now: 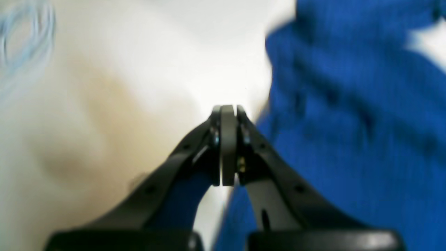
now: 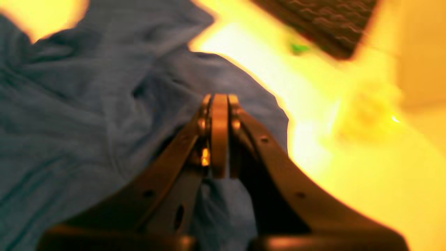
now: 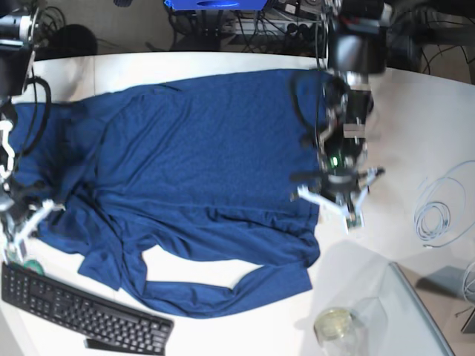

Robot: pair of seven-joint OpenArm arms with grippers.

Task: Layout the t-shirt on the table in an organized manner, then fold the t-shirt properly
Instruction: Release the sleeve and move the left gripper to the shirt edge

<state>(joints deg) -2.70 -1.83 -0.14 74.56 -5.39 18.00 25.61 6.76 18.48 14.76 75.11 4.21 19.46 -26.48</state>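
A: Two hands are at the shirt now, one at each end. The t-shirt (image 3: 193, 156) lies spread on the white bench (image 3: 415, 119), wide from side to side, with one long sleeve curled along the near edge and some folds in the lower part.

B: And the hands, what do they do?

A: The left hand (image 1: 228, 109) has its fingers pressed together. In its own view I see nothing between the tips, and the blue cloth is just beside it, to the right. The right hand (image 2: 220, 99) is also pressed together, above the crumpled edge of the cloth. If a thin layer is caught there, I cannot tell; the picture is blurred.

B: So what is the step, in your opinion?

A: I think it is the laying out. The body is nearly flat, but the near sleeve and the hem are not straight yet.

B: How to do it well?

A: Each hand should take only one layer, at a corner or a cuff. Then both pull outward together, low over the bench, so the cloth slides and does not bunch. Also keep away from the keyboard (image 3: 82, 311) and the coiled cable (image 3: 434, 215), because a sleeve may drag over them.
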